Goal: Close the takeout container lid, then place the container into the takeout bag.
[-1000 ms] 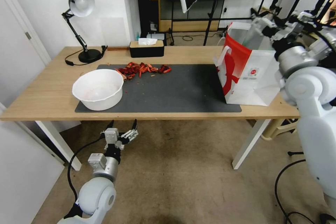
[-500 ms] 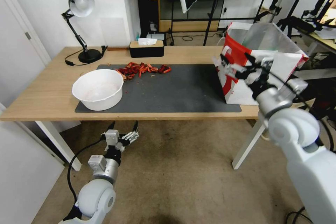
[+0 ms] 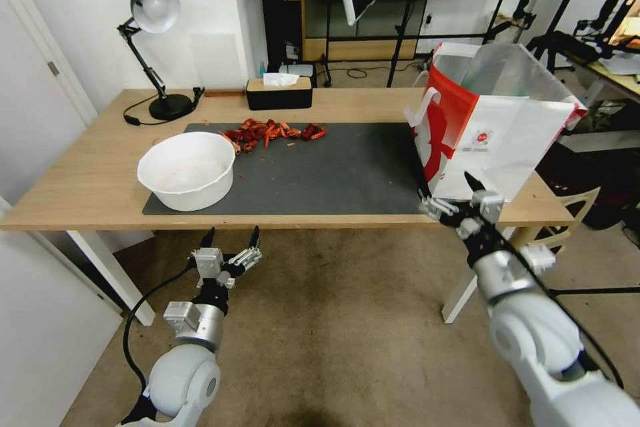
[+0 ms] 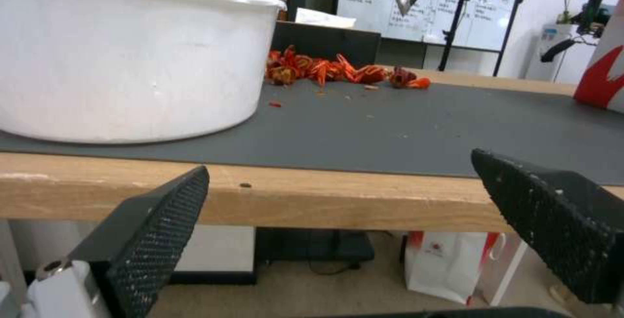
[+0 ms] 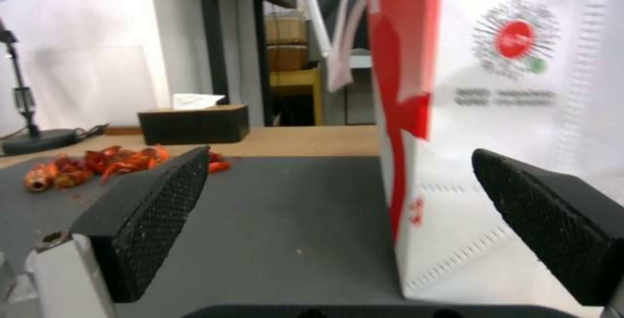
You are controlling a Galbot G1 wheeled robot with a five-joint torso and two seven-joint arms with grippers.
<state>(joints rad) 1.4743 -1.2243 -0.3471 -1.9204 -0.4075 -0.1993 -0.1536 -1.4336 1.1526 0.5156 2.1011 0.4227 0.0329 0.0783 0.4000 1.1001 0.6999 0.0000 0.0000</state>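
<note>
Right end effector (image 3: 460,203) hangs at the near desk edge, just in front of the lower corner of the takeout bag (image 3: 497,140). Its fingers are spread wide and hold nothing; the right wrist view confirms open air between the two black pads (image 5: 153,220). Left end effector (image 3: 228,247) is parked below the desk (image 3: 87,180) edge, in front of the white bowl (image 3: 188,169), fingers likewise apart and empty.

The takeout bag stands upright on the right end of the dark mat (image 3: 333,167), mouth open, red side panel facing the centre of the desk. The takeout container and its lid cannot be located on the desk surface or in either end effector; the bag's interior cannot be inspected from these angles, so whether the container lies inside cannot be confirmed.

Assessment: with both arms low, empty and clear of the work surface, the placing step appears finished or nearly so. Nothing further seems called for beyond keeping the right arm clear of the bag wall and handles (image 3: 421,107), since a knock there could tip it.

Other items noted: a pile of red shell scraps (image 3: 270,131) at the far edge of the mat, a black tissue box (image 3: 279,92) behind it, and a desk lamp (image 3: 152,47) at the far left. None of these obstructs either arm.
</note>
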